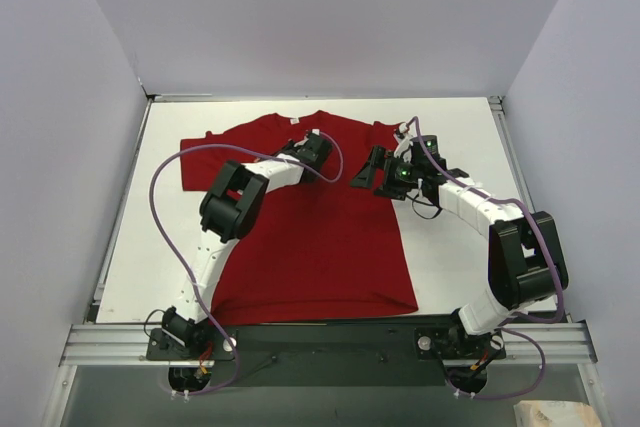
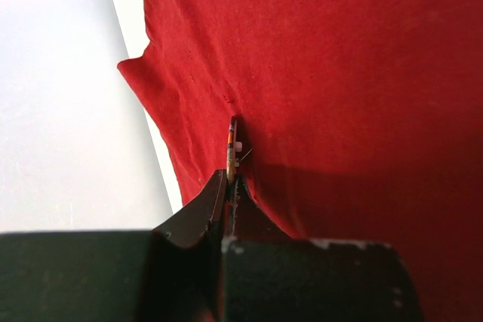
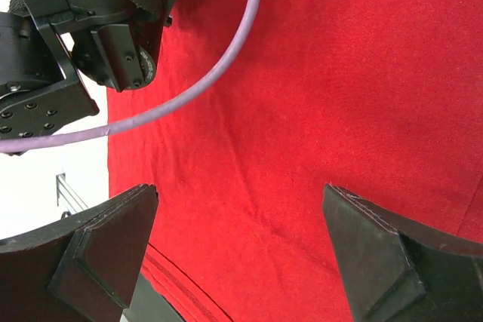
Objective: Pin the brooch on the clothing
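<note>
Left end effector [image 2: 229, 180], clamped on the brooch [image 2: 232, 147], sits over the clothing [image 2: 362, 73] near its edge; right end effector [image 3: 240, 216], jaws apart, faces the left arm's purple cable [image 3: 215, 81]. White worktop [image 1: 450, 257] flanks both.

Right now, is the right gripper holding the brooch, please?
No, the right gripper is open and empty above the clothing; the left gripper pinches the brooch.
</note>
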You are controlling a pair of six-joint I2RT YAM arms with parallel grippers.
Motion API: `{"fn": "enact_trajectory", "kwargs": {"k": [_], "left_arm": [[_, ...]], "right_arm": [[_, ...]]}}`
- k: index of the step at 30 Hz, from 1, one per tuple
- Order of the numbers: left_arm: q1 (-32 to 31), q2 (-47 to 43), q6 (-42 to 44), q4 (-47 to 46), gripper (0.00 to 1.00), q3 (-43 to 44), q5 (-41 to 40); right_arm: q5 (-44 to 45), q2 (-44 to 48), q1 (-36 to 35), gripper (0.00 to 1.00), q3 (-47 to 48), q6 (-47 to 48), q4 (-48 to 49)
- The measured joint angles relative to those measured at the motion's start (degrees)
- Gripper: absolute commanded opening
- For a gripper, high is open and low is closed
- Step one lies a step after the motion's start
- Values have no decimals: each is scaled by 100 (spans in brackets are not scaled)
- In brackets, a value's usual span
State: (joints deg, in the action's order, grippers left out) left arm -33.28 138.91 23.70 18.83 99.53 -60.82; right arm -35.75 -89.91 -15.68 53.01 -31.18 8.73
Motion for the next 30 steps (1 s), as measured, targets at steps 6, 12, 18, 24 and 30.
{"fn": "enact_trajectory", "kwargs": {"k": [6,12,18,24,30], "left_arm": [[-92,11,-476,424,0,286,260],[-35,-98,-973,586,0,348,527],[326,-302,-1403,756,0,348,704],[710,-365,-1574,905,0,385,509],[682,-92,-1602,1185,0,949,302]], "right_arm": [[0,9,44,97,0,0,-2],[0,103,76,97,0,2,-4],[-2,142,76,97,0,22,-4],[-7,142,76,97,0,22,-2],[-24,142,76,97,0,22,-2]]}}
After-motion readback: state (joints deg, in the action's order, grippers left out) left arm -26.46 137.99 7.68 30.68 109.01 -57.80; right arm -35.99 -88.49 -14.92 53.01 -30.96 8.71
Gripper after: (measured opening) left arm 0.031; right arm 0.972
